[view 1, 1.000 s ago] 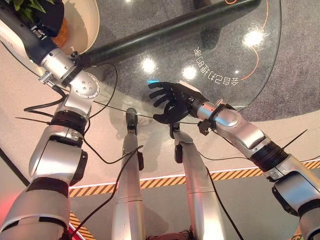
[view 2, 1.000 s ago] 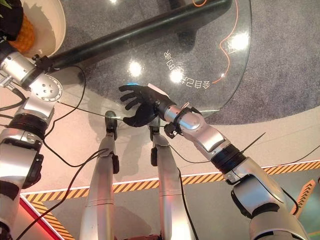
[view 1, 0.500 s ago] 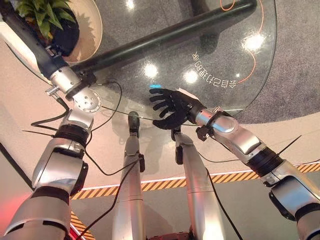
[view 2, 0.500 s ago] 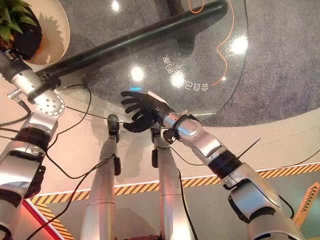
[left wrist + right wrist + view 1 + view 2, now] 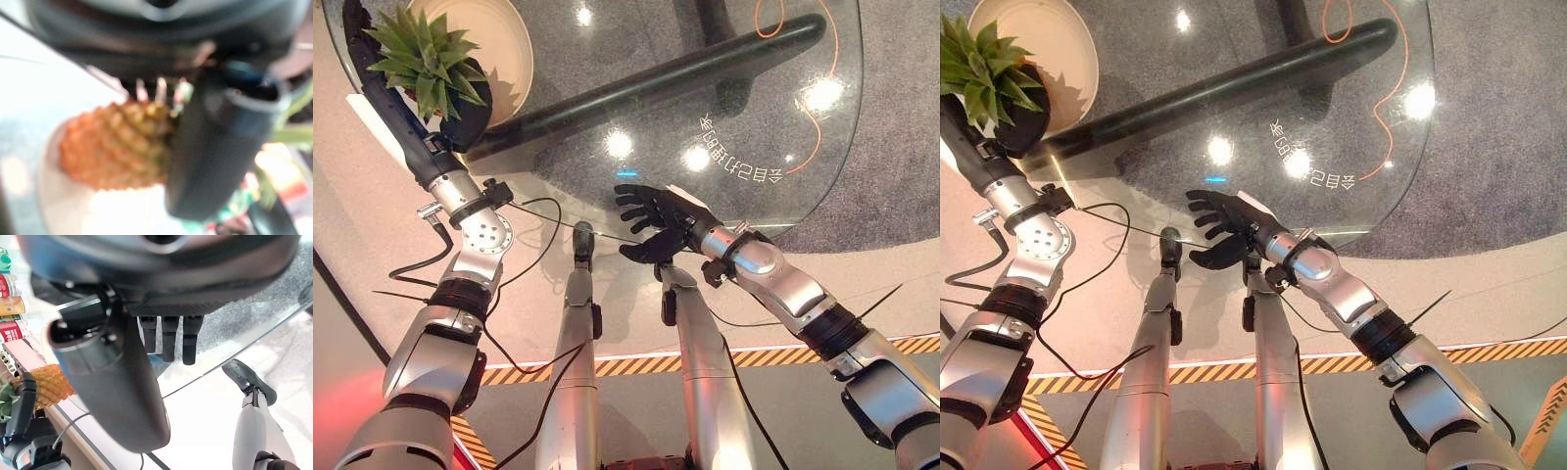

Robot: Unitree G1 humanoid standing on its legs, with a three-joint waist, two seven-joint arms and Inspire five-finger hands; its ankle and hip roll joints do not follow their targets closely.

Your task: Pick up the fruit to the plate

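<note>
Head stereo pair looks down on glass table (image 5: 783,117), shared; wrist cams v. close, both catch pineapple (image 5: 117,147)

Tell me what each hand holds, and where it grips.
The left hand holds the pineapple at its top, by the leafy crown, over the plate. The right hand is open, holding nothing.

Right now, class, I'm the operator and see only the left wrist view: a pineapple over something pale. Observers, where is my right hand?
Observer: The right hand is open, fingers spread, by the glass table's near edge.
Operator: Is it close to the plate?
Observer: No. The cream plate sits at the table's far left, well apart from it.
Operator: What lies between them?
Observer: A dark bar crosses the table; on or under the glass, I cannot tell.
</note>
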